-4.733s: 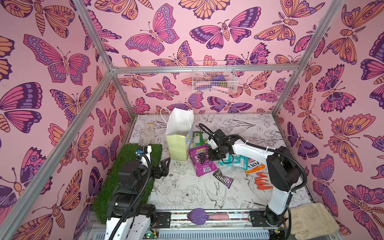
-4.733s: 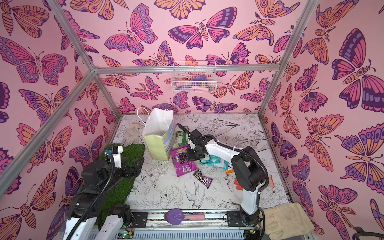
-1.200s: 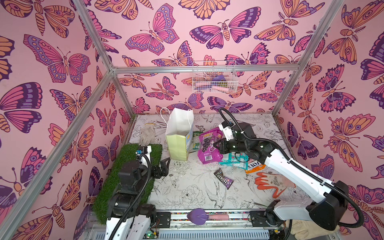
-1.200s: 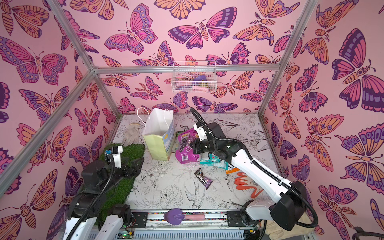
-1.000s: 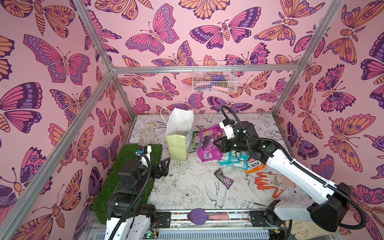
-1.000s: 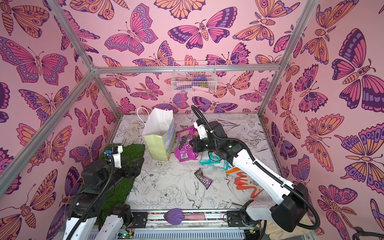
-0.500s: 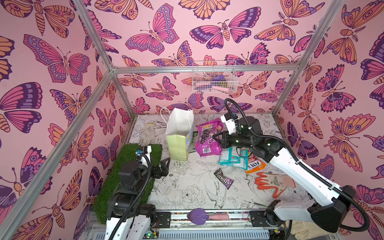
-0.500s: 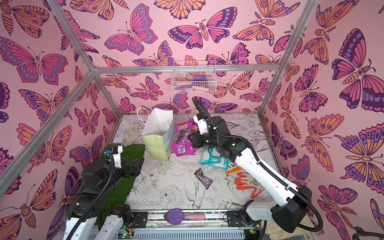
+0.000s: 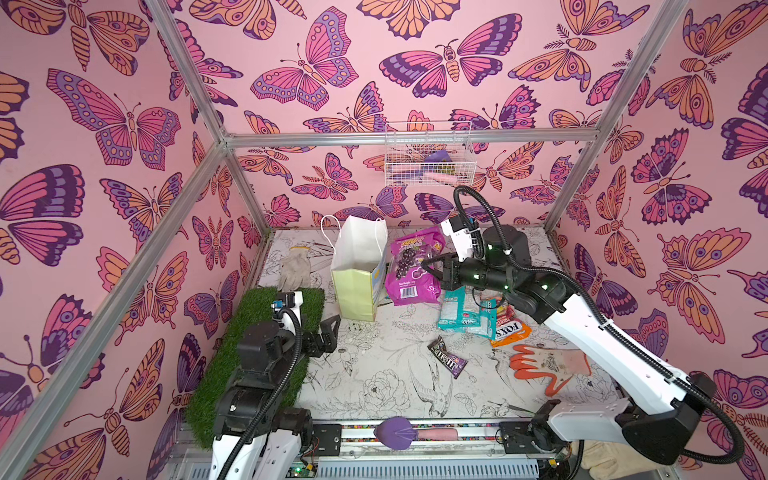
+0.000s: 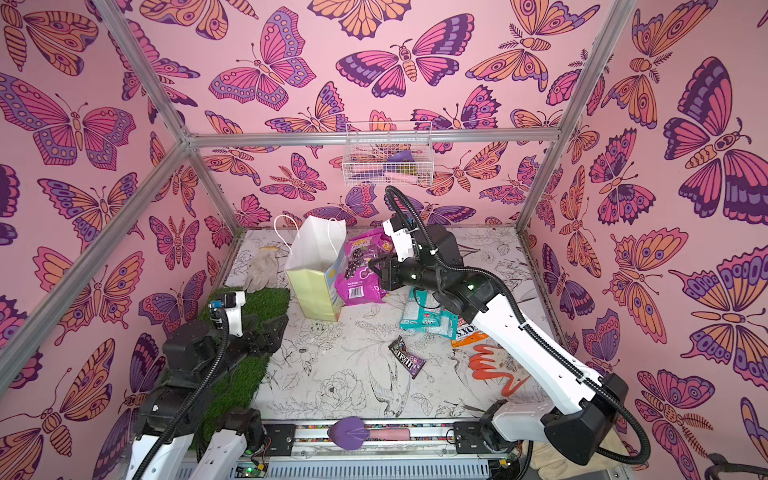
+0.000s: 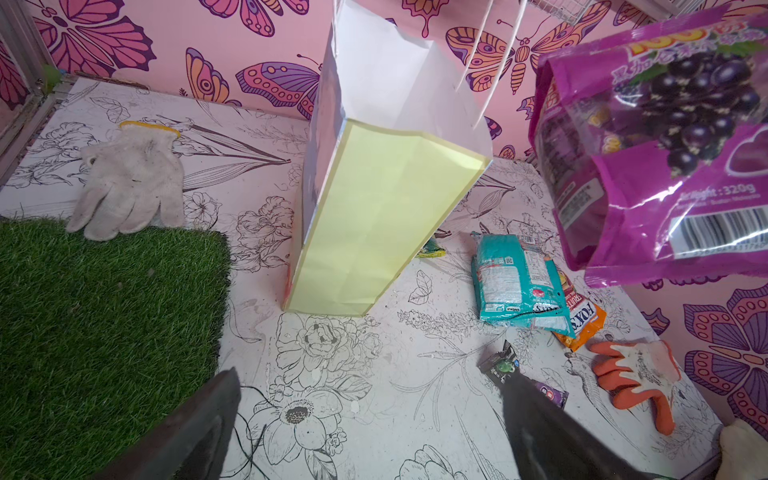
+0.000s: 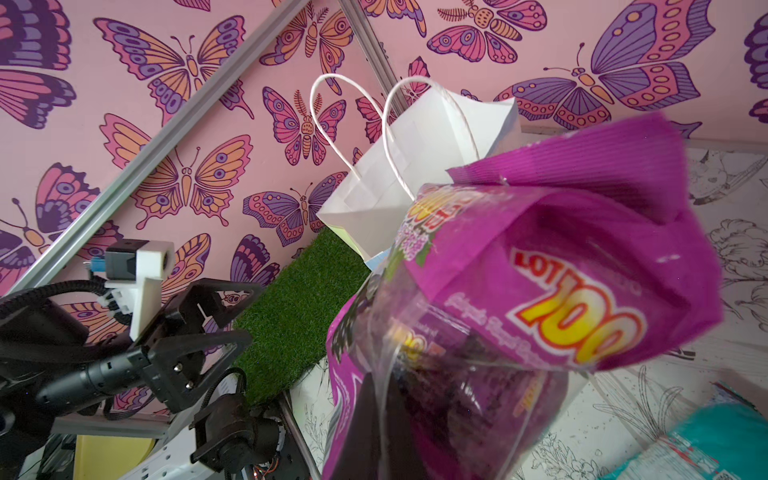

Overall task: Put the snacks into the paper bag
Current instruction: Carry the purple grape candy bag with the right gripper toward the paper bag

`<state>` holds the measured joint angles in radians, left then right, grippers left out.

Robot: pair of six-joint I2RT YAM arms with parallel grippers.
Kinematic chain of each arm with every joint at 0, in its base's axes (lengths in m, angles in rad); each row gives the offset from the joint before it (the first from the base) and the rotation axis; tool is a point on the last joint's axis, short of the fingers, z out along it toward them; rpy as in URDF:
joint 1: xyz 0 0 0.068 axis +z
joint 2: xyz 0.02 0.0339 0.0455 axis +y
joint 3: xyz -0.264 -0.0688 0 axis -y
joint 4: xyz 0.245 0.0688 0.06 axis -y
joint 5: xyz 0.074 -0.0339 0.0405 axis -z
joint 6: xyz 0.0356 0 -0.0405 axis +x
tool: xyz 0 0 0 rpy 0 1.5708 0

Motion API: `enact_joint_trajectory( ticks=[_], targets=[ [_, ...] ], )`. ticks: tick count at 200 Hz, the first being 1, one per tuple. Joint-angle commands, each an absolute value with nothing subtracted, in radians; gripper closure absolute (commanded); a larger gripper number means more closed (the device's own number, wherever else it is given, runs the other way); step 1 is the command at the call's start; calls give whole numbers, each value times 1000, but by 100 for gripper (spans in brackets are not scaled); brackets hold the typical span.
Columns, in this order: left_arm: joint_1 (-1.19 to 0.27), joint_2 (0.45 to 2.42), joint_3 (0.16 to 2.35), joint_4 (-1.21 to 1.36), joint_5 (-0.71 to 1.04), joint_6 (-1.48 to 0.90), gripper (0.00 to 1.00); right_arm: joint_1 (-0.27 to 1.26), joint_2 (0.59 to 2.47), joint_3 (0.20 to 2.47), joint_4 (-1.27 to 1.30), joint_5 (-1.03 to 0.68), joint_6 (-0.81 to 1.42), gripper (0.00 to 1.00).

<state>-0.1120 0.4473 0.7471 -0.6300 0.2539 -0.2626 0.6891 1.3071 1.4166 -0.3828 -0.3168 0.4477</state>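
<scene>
The purple grape pouch (image 9: 411,266) (image 10: 361,270) (image 12: 561,270) hangs in the air just right of the paper bag (image 9: 355,295) (image 10: 311,291) (image 11: 374,220), near its open top. My right gripper (image 9: 428,266) (image 10: 374,264) (image 12: 386,415) is shut on the pouch's right edge. On the floor lie teal packets (image 9: 465,311) (image 11: 515,282), the orange Fox's bag (image 9: 509,330) and the dark M&M's packet (image 9: 449,359). A green packet (image 11: 432,249) peeks from behind the bag. My left gripper (image 9: 328,332) (image 11: 372,376) stands open and empty, low, in front of the bag.
An orange-and-grey glove (image 9: 548,368) lies right of the M&M's. A grey-white glove (image 9: 295,270) lies left of the bag, by the grass mat (image 9: 257,353). A white wire basket (image 9: 428,160) hangs on the back wall.
My right gripper has carried the purple pouch up and back, closer to the bag's top. The left arm has not moved.
</scene>
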Motion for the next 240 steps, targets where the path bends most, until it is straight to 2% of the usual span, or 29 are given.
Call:
enact_joint_trajectory(
  ticks=[1, 240],
  targets=[
    [-116, 445, 735, -646, 247, -255, 1, 699, 1303, 1488, -243, -339, 434, 100],
    [-115, 440, 734, -645, 247, -255, 0, 797, 1456, 1758, -192, -357, 412, 100]
  ],
)
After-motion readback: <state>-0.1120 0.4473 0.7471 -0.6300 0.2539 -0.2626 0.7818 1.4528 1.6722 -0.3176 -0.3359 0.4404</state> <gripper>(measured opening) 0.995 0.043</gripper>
